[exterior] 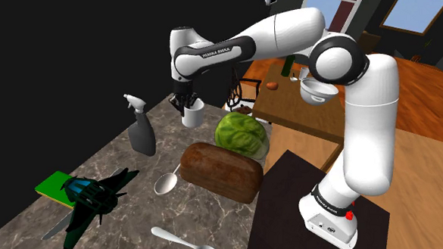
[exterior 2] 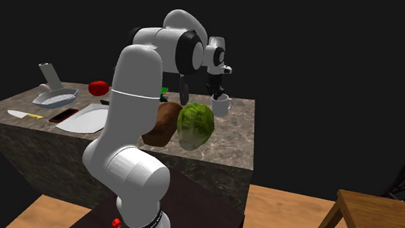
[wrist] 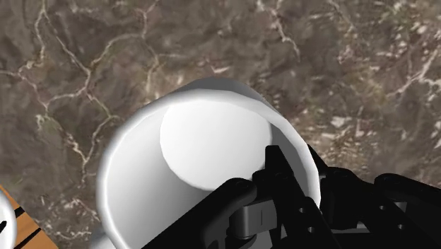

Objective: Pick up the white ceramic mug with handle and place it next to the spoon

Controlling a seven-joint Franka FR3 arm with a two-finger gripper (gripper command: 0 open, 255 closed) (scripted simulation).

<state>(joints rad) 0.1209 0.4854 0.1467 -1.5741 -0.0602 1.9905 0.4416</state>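
Observation:
A plain white mug stands upright at the far side of the dark marble counter, beside a green cabbage. My black gripper comes down on its rim from above. In the wrist view one finger is inside the mug and the other sits just outside, with the wall pinched between them. From the second exterior view the mug rests near the counter's far corner under the gripper. A silver spoon lies beside the brown loaf; a second spoon lies near the front edge.
A grey spray bottle stands close to the mug on the shoulder view's left. A dark toy jet and a green block lie further left. A wooden table with a bowl stands apart from the counter. A plate, a knife and a tomato sit at the counter's other end.

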